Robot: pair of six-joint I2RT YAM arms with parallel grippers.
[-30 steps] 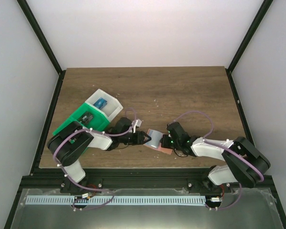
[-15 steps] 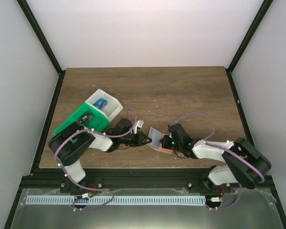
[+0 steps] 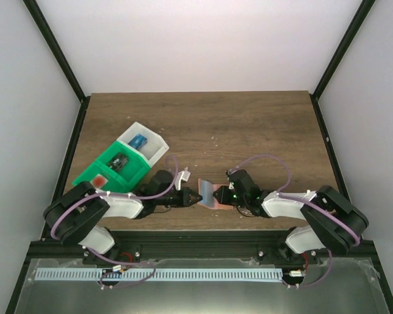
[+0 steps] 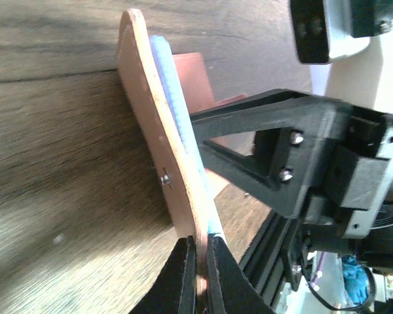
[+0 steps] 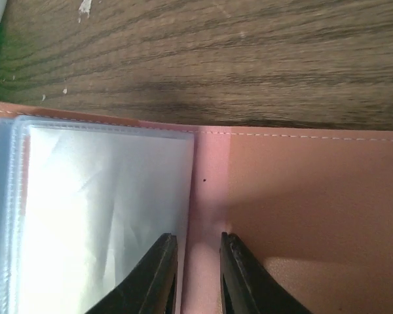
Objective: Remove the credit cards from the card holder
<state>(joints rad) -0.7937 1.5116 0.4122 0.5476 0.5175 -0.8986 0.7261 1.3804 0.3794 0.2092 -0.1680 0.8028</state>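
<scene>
The card holder (image 3: 211, 194) lies near the table's front edge between both grippers. Its left flap (image 4: 158, 140) stands upright, salmon outside and light blue inside. My left gripper (image 4: 200, 261) is shut on that flap's edge. My right gripper (image 5: 198, 245) is over the holder's inside with its jaws a little apart, straddling the pink centre fold (image 5: 209, 196). Clear sleeves (image 5: 105, 209) to the left of the fold show no card. A blue credit card (image 3: 139, 141) lies in the white tray. A dark one (image 3: 121, 161) and a red one (image 3: 101, 178) lie in the green tray.
The green tray (image 3: 111, 171) and the white tray (image 3: 152, 145) sit together at the left, just behind my left arm. The table's black front rail (image 3: 203, 235) runs close in front of the holder. Bare wood stretches across the back and right.
My left gripper has closed on the holder's left flap and raised it upright, with the arm swinging nearer the front. The right jaws have parted slightly.
</scene>
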